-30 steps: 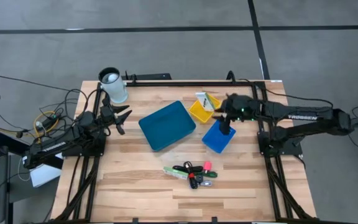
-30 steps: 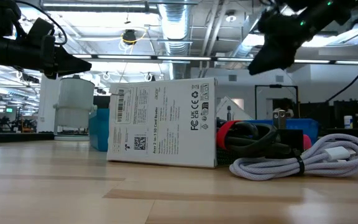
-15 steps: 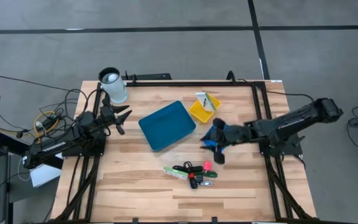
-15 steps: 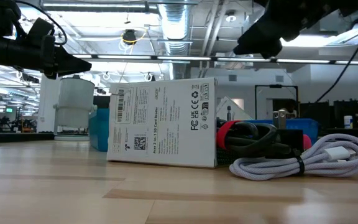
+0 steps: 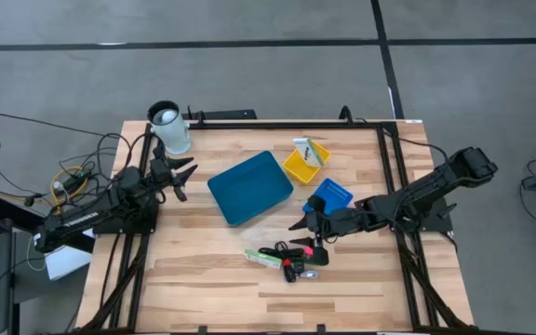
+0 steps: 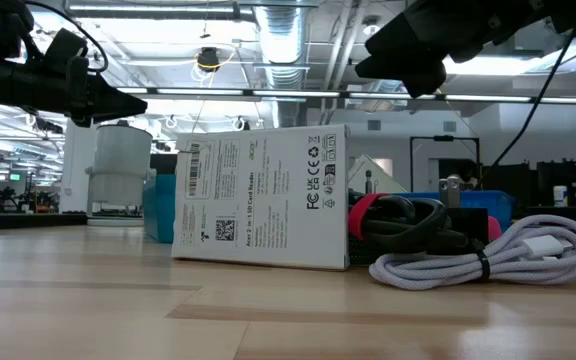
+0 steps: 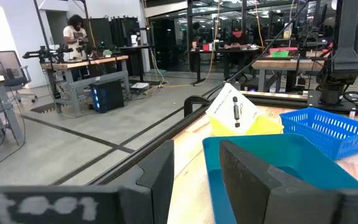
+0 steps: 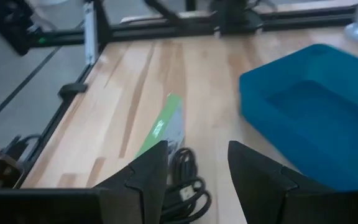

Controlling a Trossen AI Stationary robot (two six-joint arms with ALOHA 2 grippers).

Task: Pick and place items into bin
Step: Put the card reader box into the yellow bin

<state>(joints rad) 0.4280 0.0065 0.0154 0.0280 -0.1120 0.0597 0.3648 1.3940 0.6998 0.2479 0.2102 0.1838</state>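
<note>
Our right gripper (image 5: 303, 224) has swung from the blue basket (image 5: 331, 200) down over the item pile (image 5: 288, 258), jaws open and empty, ready for another pick, while our left gripper (image 5: 182, 175) waits, jaws open, at the table's far left.

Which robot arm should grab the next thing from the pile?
Probably the right. Its open tool hangs just above the pile; the left tool waits at the far edge near the white cup.

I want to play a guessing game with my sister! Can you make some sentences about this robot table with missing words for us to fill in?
1. The right gripper hovers over the pile of ____.
2. The big tray is coloured ____.
3. The white packet sits in the ____ bin.
4. The left gripper has its fingers ____.

Missing words: items; blue; yellow; open
</note>
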